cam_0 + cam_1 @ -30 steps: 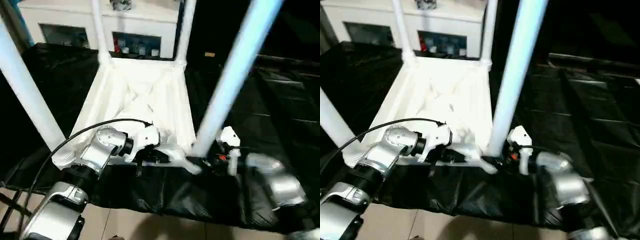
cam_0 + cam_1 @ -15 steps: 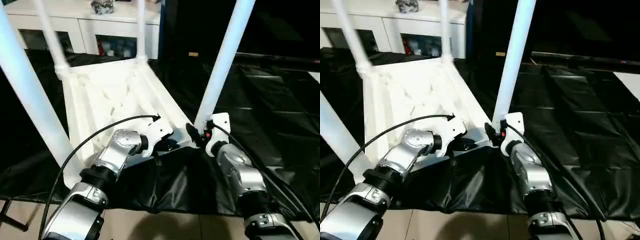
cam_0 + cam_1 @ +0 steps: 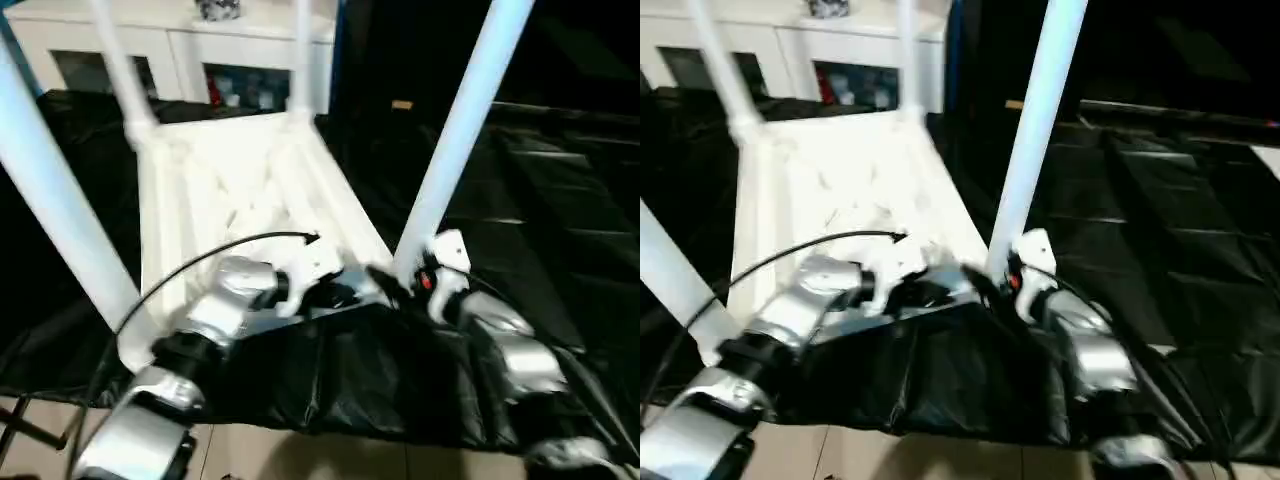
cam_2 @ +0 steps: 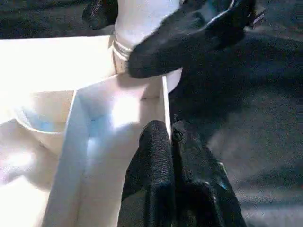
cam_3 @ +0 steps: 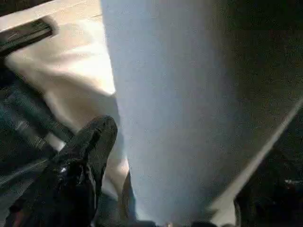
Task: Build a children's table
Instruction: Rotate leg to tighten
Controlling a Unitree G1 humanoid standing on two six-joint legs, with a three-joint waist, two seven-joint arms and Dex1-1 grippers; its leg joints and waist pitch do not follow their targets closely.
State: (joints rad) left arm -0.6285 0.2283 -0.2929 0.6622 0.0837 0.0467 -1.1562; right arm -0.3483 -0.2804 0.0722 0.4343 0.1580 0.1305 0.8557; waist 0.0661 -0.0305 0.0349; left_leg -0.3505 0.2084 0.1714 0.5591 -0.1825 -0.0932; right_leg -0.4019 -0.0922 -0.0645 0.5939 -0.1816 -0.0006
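Now, at the left, a white leg point(image 3: 50, 200) stands up from the near-left corner of the upturned table top point(image 3: 240, 200), which lies ribbed side up on black sheeting point(image 3: 520, 200) over a floor point(image 3: 300, 455). Two more legs rise from its far corners, before a white cabinet point(image 3: 200, 40). The left gripper point(image 4: 171, 142) has its jaws pressed together, pinching the thin near wall of the table top close to the near-right corner. Rightward, the near-right leg point(image 3: 460, 130) stands in its corner socket. The right gripper point(image 3: 395, 285) is at that leg's base, jaws apart, one finger point(image 5: 90, 142) beside the tube; a firm grip cannot be told.
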